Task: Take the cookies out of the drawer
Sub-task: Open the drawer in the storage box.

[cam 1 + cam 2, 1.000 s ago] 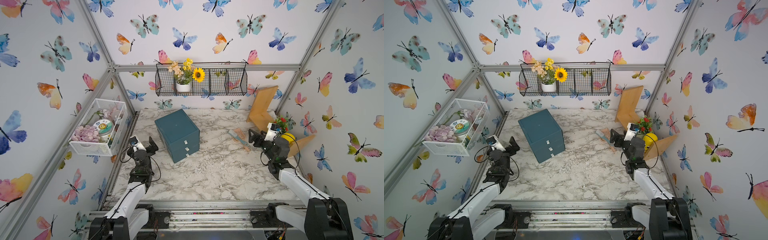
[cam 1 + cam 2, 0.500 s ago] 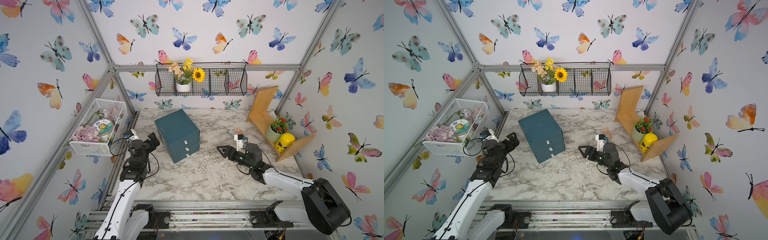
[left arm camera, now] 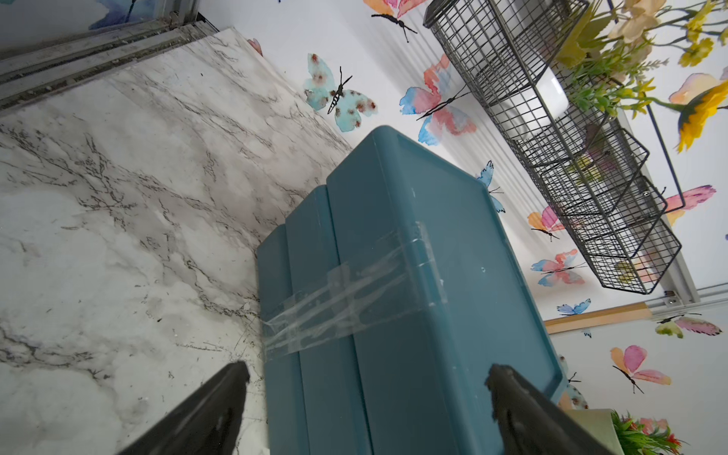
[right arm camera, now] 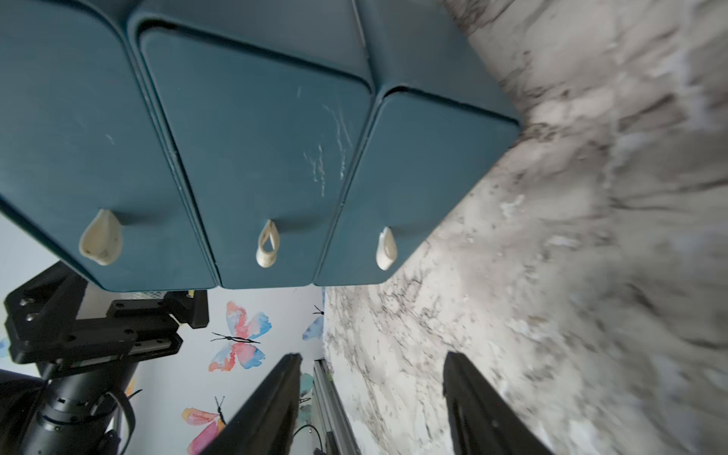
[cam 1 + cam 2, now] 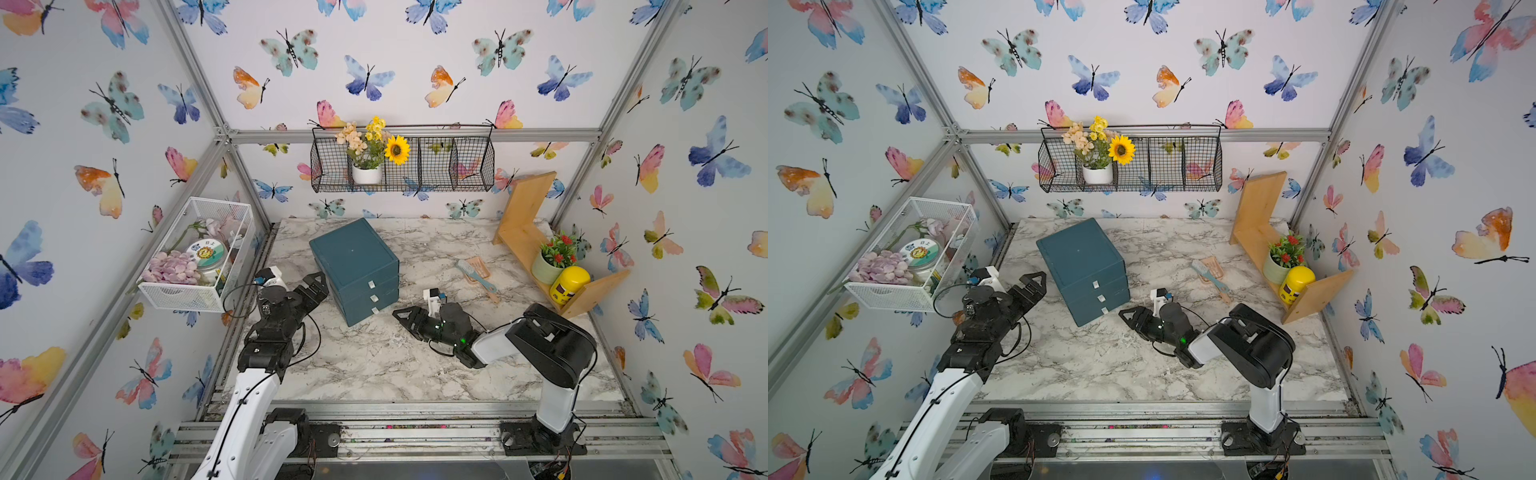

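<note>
Desk (image 5: 374, 365): marble-patterned; the teal drawer cabinet (image 5: 353, 253) is stood on its rear half, turned at an angle.
Black wire basket (image 5: 436, 166): hung on the back wall, above and behind the cabinet.
Wooden shelf (image 5: 523, 224): set well apart from the cabinet, toward the robot's right.
White mesh basket (image 5: 195, 291): mounted off the desk, beyond the cabinet's left side.
Drawer cabinet: three drawers (image 4: 256, 138) are stacked in it, and all are seen shut in the right wrist view. A strip of clear tape (image 3: 346, 291) is stuck across its side.
Left gripper (image 5: 318, 286): held just beside the cabinet's left side, near its top edge. The jaws are spread wide and nothing is gripped; in the left wrist view the cabinet's corner is seen between the two fingers (image 3: 205, 413).
Right gripper (image 5: 401, 316): held low over the desk in front of the drawer fronts, near the bottom drawer but apart from it. The jaws are parted to a middling gap and nothing is held.
Brush (image 5: 473, 274): laid on the desk between the cabinet and the wooden shelf.
Pulls (image 4: 268, 244): one pale loop is fixed to each drawer front; none is touched.
Cookies: none can be seen, as all three drawers are shut.
</note>
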`<control>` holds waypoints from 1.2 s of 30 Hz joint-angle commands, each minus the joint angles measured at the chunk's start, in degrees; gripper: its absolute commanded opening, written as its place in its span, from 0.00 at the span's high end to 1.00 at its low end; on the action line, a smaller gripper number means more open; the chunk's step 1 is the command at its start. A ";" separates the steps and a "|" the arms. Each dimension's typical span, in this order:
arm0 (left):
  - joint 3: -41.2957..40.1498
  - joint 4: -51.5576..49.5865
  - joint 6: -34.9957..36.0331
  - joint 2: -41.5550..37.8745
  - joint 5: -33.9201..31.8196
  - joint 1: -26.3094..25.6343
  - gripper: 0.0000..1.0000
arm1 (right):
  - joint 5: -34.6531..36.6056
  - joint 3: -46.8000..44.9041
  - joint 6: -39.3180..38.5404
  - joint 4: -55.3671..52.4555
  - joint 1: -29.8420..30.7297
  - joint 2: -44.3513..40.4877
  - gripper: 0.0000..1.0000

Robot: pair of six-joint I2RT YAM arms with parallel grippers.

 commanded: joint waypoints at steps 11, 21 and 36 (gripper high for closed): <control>-1.35 2.19 -3.81 -0.17 7.93 0.12 0.02 | 3.94 9.83 4.10 3.44 3.01 12.10 0.44; -2.61 4.53 -4.86 0.91 10.29 0.08 0.02 | 4.76 14.17 6.13 4.30 3.27 16.56 0.53; -4.12 6.81 -5.30 2.17 12.13 0.08 0.01 | 5.25 16.55 7.54 3.89 3.45 18.81 0.79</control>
